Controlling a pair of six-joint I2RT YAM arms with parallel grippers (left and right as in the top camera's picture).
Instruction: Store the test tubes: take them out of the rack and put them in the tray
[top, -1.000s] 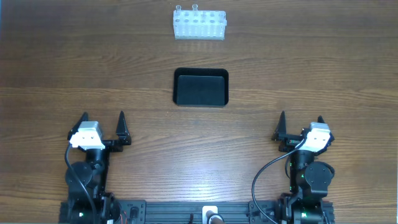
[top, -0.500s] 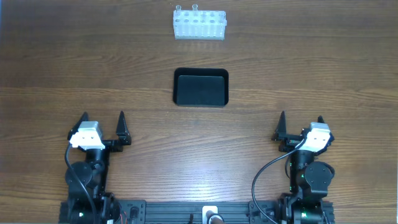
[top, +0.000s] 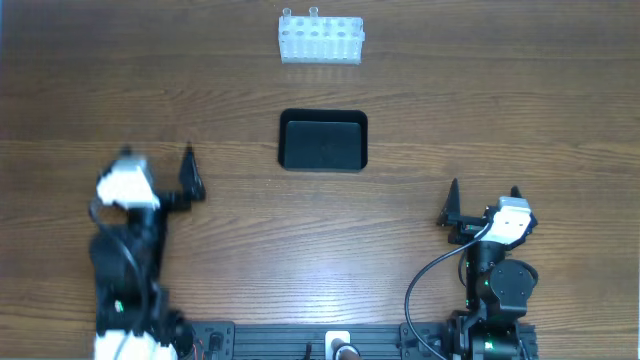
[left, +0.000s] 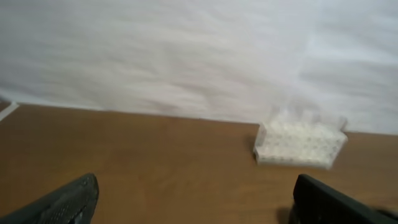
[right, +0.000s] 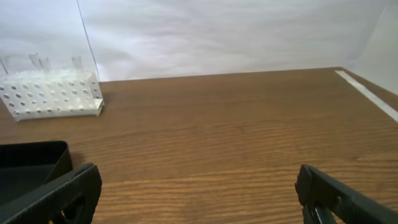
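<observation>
Wooden tabletop (top: 500, 100) holds the rack (top: 320, 42) with its test tubes (top: 313, 13) at the far edge and the empty tray (top: 282, 140) nearer, while the left gripper (top: 157, 153), jaws spread, has just lifted off toward them, likely opening the first reach; the right gripper (top: 485, 188), also spread, stays parked.

The left pincer (top: 157, 158) is lifted from its resting spot and carried forward over the bench (top: 520, 120) toward the rack (top: 320, 40), its arm drawn up behind it
</observation>
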